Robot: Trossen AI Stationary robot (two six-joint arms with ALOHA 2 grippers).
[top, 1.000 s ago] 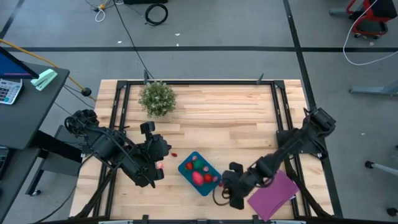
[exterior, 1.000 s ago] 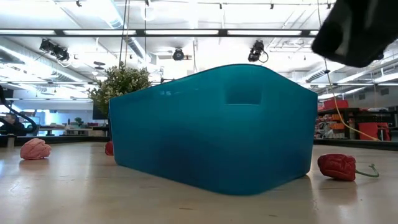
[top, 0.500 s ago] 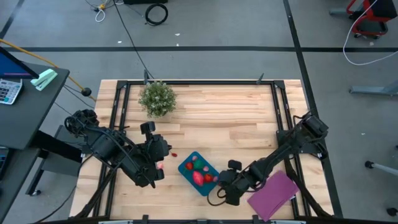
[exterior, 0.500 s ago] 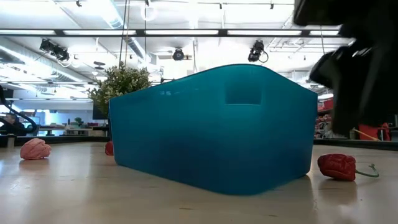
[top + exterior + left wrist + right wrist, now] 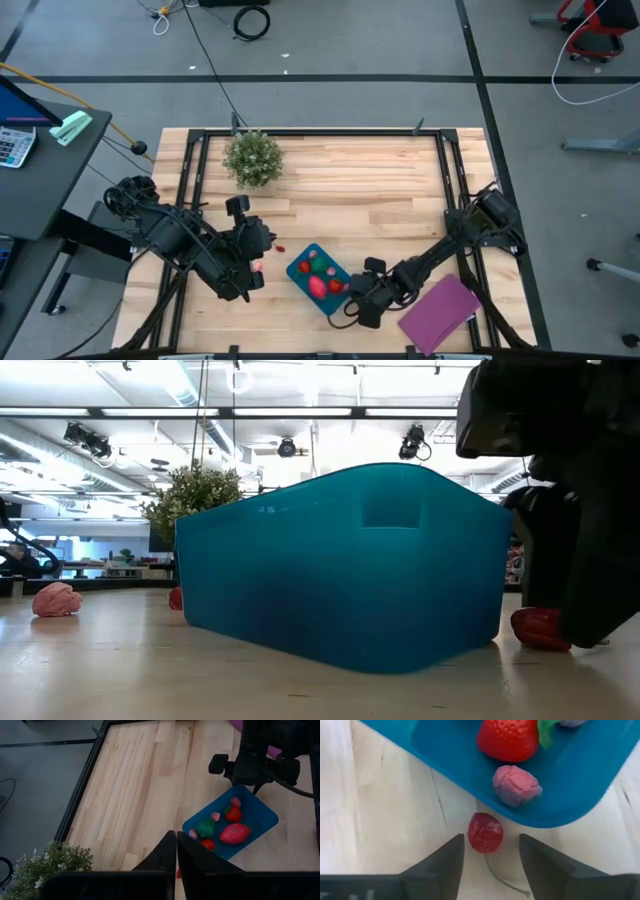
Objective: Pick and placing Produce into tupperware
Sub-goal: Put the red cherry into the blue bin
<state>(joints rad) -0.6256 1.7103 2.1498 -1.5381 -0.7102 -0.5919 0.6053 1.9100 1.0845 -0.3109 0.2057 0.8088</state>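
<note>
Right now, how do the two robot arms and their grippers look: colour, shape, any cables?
Both arms are dark, nearly black, built of jointed segments with bulky rounded joints. The left gripper has two slim, tapering dark fingers. The right gripper has two broader dark fingers with matte faces. Thin dark cables run along the right arm. No markings are legible.

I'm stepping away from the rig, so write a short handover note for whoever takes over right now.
Right gripper: open, fingers either side of a red cherry-like piece with a stem, on the table just outside the tupperware.
Left gripper: shut, empty, held above the table on the tupperware's other side.
Done: several pieces in the tupperware, among them a strawberry, a pink piece and a green one.
Left: the cherry-like piece, a pink piece on the table and a small red one near the left arm.
</note>
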